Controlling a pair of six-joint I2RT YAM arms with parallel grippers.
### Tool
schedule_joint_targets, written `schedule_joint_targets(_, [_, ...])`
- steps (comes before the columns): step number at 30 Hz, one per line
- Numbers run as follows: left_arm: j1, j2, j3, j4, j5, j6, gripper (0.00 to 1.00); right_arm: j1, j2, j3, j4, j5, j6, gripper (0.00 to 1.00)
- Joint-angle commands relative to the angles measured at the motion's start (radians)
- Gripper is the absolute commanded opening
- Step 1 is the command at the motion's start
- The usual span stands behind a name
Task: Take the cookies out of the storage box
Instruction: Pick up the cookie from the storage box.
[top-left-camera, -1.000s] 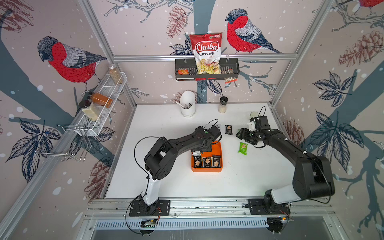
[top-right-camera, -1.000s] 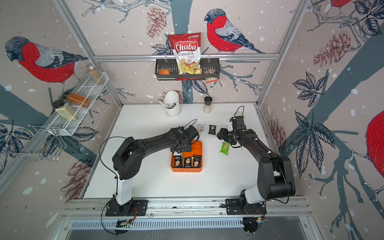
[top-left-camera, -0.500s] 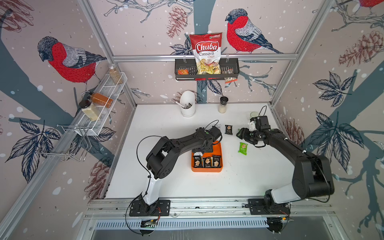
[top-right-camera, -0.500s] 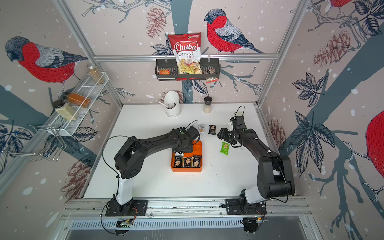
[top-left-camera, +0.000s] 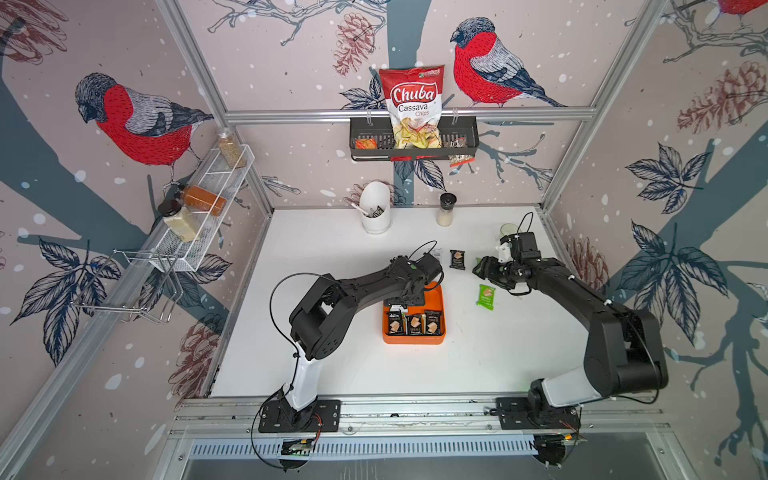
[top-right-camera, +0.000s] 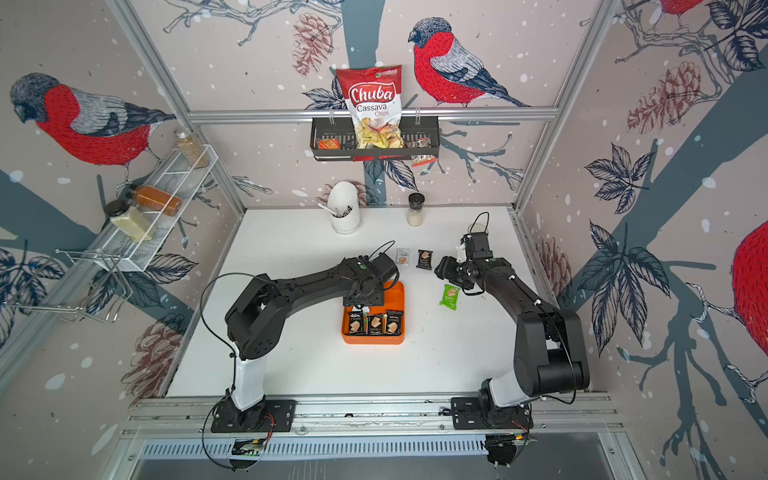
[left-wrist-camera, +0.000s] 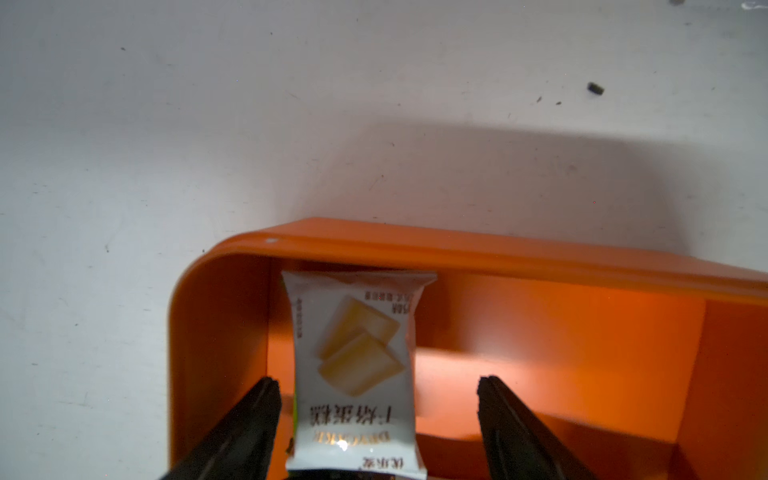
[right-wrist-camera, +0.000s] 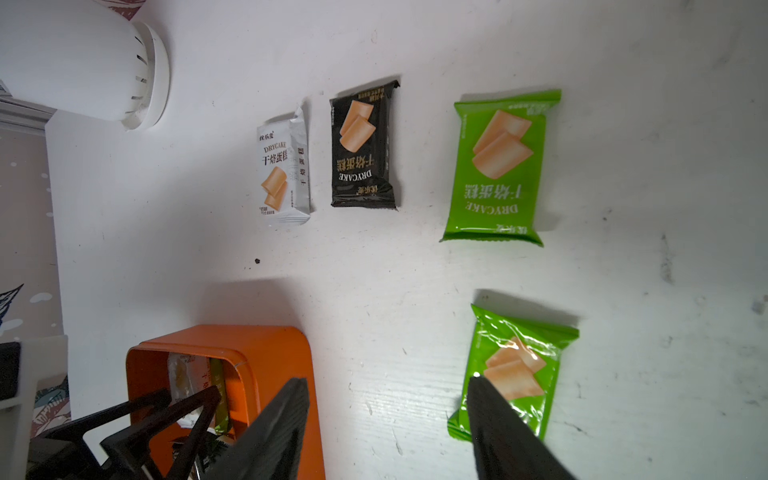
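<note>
Fingers (left-wrist-camera: 249, 424) of the left gripper (left-wrist-camera: 379, 380) stand spread inside the orange storage box (left-wrist-camera: 457, 249). One is just beside a white cookie packet (left-wrist-camera: 353, 361) whose end meets the box wall, and the other is well clear of it, so nothing is pinched. A green edge peeks from behind that packet.

In both top views three black cookie packets (top-left-camera: 413, 324) lie in a row along the box's six o'clock wall, and the box sits mid-table.

From where I stand, the right gripper (right-wrist-camera: 387, 378) hovers at about two o'clock from the box. Its fingers (right-wrist-camera: 282, 428) are apart too and empty. A green cookie packet (right-wrist-camera: 515, 374) lies at three o'clock from the box.

Between twelve and two o'clock, a lone white packet (right-wrist-camera: 282, 174), a lone black packet (right-wrist-camera: 361, 145) and a second green packet (right-wrist-camera: 496, 166) lie flat on the white table (right-wrist-camera: 415, 270).
</note>
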Motion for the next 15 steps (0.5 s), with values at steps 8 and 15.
schedule_joint_targets(8, [0.023,-0.031,-0.069,0.070,0.017,0.020,0.62,-0.009,-0.026,-0.007,-0.001,0.009,-0.020,0.66])
schedule_joint_targets(15, [0.023,-0.028,-0.084,0.116,0.038,0.023,0.58,-0.013,-0.041,-0.010,-0.008,0.016,-0.023,0.66])
